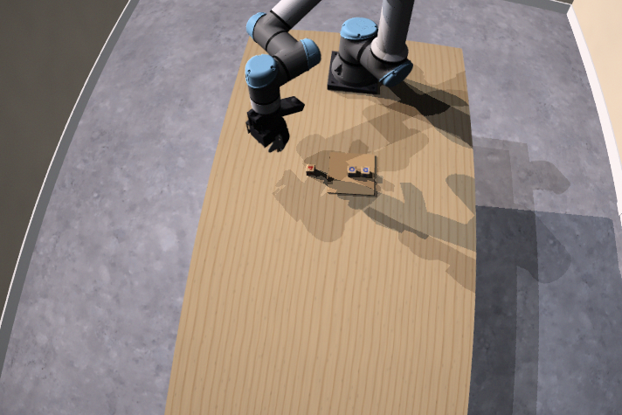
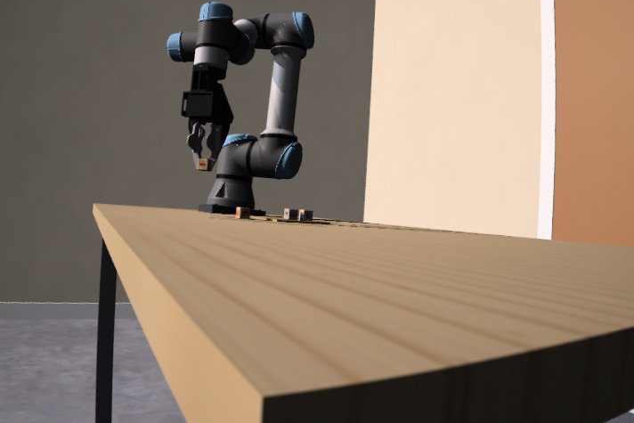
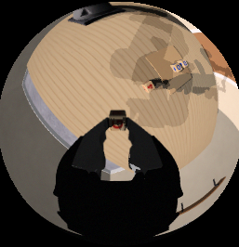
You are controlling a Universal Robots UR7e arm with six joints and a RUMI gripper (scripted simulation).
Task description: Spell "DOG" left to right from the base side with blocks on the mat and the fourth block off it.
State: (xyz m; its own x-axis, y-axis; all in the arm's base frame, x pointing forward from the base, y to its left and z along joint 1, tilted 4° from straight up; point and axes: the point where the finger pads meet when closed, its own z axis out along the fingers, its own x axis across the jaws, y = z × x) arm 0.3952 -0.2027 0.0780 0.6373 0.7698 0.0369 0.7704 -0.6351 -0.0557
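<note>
My gripper is shut on a wooden block with a red letter and holds it high above the table's left part in the top view. Its top letter cannot be read clearly. On the tan mat two blue-lettered blocks stand side by side: one that looks like O, and one that looks like D on its right in the top view. Another red-lettered block stands off the mat, beyond its left edge in that view.
The robot's base stands on the table behind the mat. The table's left edge in the top view is close to the gripper. Arm shadows cross the mat and the blocks' surroundings.
</note>
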